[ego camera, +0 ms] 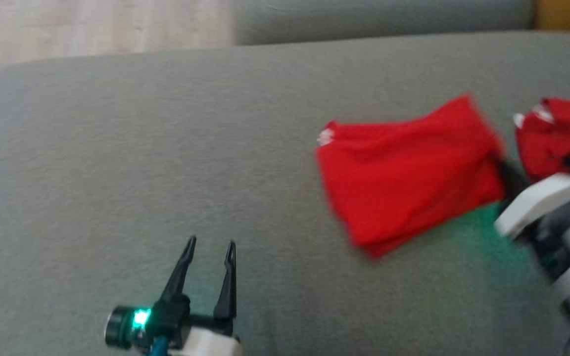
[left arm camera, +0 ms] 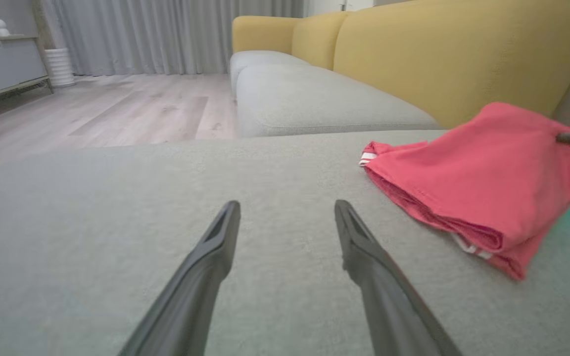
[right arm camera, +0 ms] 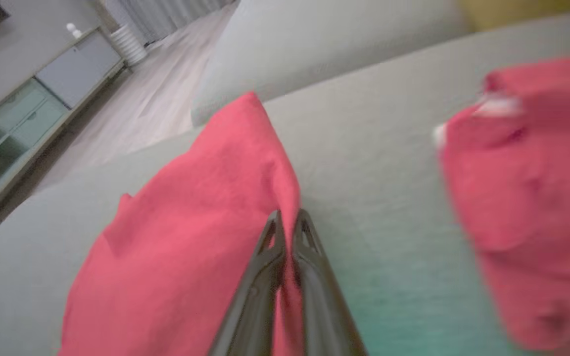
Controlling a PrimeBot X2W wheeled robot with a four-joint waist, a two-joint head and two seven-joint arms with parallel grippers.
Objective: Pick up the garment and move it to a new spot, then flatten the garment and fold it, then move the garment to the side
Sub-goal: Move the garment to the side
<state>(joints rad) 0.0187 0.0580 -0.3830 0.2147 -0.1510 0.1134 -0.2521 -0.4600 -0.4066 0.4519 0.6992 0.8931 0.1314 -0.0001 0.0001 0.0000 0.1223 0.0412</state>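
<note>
The garment (ego camera: 403, 173) is a red folded cloth with white trim, lying on the grey sofa cushion (ego camera: 166, 148) right of centre. My right gripper (right arm camera: 287, 213) is shut on the garment's right edge, and red cloth (right arm camera: 191, 237) shows between its fingers and rises to a peak there. In the head view this gripper (ego camera: 508, 174) reaches in from the right, blurred. My left gripper (ego camera: 211, 242) rests open at the lower left, well clear of the garment (left arm camera: 488, 183), with nothing between its fingers (left arm camera: 215, 247).
A second red cloth (ego camera: 557, 133) with white trim lies at the cushion's far right, also blurred in the right wrist view (right arm camera: 527, 198). The yellow sofa back (left arm camera: 453, 54) rises behind. Wooden floor (left arm camera: 131, 104) and a low cabinet (left arm camera: 3, 64) lie beyond the cushion's edge.
</note>
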